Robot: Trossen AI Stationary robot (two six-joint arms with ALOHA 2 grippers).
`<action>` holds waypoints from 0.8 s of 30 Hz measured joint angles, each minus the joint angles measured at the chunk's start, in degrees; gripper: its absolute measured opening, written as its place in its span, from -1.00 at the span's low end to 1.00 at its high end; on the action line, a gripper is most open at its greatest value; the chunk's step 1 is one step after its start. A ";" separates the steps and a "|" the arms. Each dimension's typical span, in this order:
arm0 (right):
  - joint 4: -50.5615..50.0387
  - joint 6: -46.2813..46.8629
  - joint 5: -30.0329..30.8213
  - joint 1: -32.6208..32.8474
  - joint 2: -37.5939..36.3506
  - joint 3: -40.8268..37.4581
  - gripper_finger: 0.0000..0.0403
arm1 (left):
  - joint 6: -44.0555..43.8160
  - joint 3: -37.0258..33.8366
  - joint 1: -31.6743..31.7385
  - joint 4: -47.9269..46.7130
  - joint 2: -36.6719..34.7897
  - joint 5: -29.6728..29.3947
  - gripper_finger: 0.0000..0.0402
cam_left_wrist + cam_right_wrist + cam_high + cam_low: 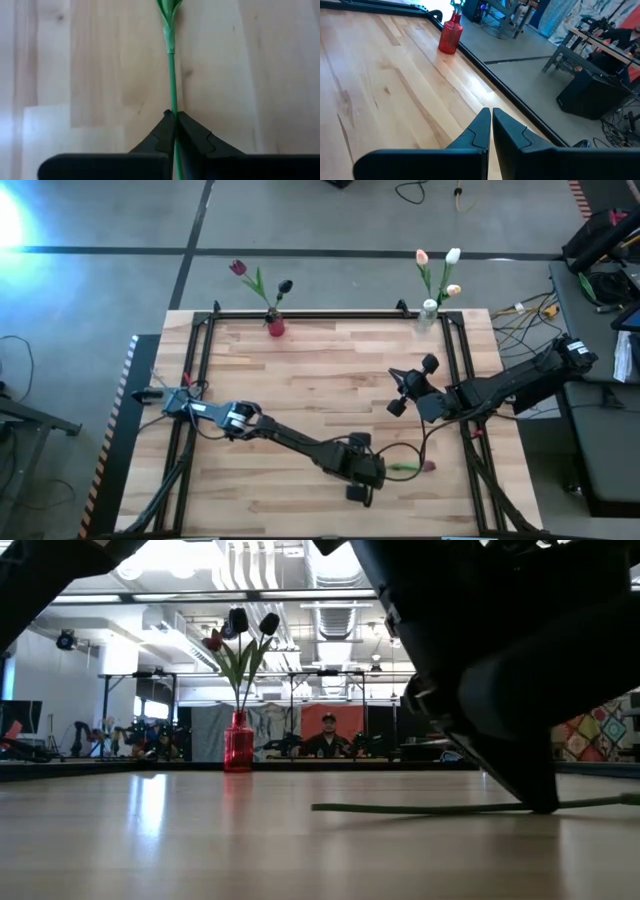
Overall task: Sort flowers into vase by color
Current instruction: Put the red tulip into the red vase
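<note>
Surface: pale wooden table [300, 380] framed by black rails, grey floor around it, workshop room beyond.

High view, landmark: red vase [275, 327] at the table's far edge, holding three dark tulips [238, 268].
High view, second vase: clear vase [429, 310] along the same far edge, well apart from the red vase, holding pale tulips [452, 256].
High view, loose flower: one dark-headed tulip [427, 466] lying flat near the front edge, diagonally across the table from the red vase, stem running sideways.
High view, left gripper [372, 472]: down partway along the stem, head pointing away from it.
High view, right gripper [405, 388]: raised over the table, between the clear vase and the loose flower, waiting.

Low view: red vase far back left of centre, thin green stem [420, 807] flat on the wood in front of it, dark arm bulk pressing down where the stem is caught.

Left wrist view: fingers [162, 131] pinched together on the stem, stem running straight ahead along the gripper's own line toward the leaves.

Right wrist view: fingers [477, 131] together, nothing between them, red vase well ahead near the rail.

Deciding relation: left arm nearer and already clamped; judged next, lift and carry diagonally toward the red vase, stem end first.
</note>
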 joint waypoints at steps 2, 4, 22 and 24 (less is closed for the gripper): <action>0.00 -0.04 0.00 0.00 0.00 0.00 -0.94 | 0.28 -0.13 0.19 -1.11 -0.02 -0.01 -1.00; 0.02 -0.27 0.00 0.00 0.00 0.00 -0.94 | 0.53 -0.88 0.29 -1.63 -0.17 -0.20 -1.00; 0.15 -1.04 -0.02 0.00 0.00 -0.13 -0.94 | 1.99 -5.38 0.93 -0.74 -1.58 -0.23 -1.00; 0.38 -1.45 -0.01 0.00 0.00 -0.13 -0.94 | 2.02 -5.51 0.99 -1.09 -1.66 -0.27 -1.00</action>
